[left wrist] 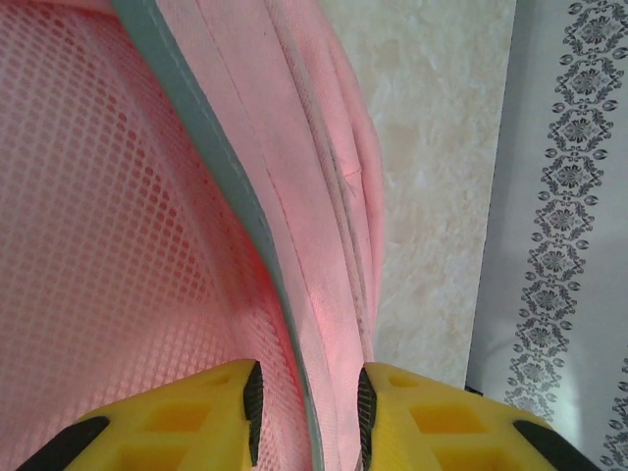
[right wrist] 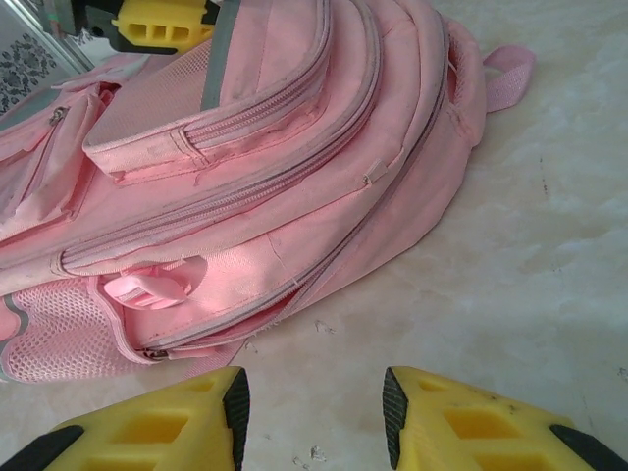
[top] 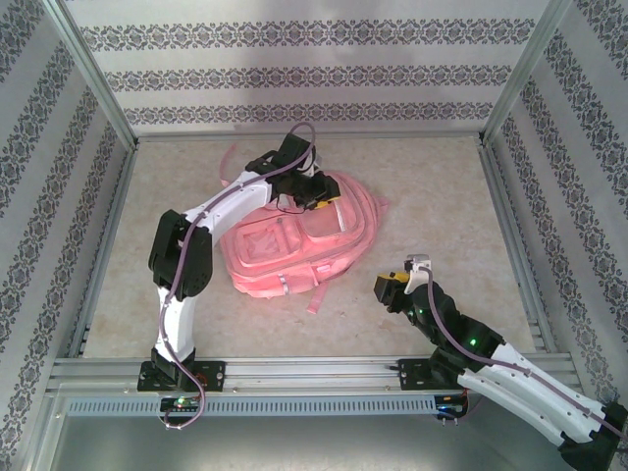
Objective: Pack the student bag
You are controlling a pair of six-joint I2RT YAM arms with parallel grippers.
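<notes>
Pink student bag (top: 294,245) lies flat mid-way back on the bench (top: 442,206), left tool (left wrist: 309,392) part open around a pocket's edge, right tool (right wrist: 312,402) open and empty just beside it, and honestly a thin pinch there could slip if it tugs.

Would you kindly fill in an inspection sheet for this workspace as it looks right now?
Surface: beige mottled tabletop, a few small dark marks seen.
Job's things: large pink fabric backpack, lying flat, front pockets up.
Clutter: nothing seen.
Grippers: left gripper part open around the edge of the backpack's mesh pocket; right gripper open over bare tabletop, apart from the backpack.
Cables: purple-grey cable along the left arm; a matching right-arm cable.
Surroundings: patterned wall panels; aluminium frame rails.
</notes>
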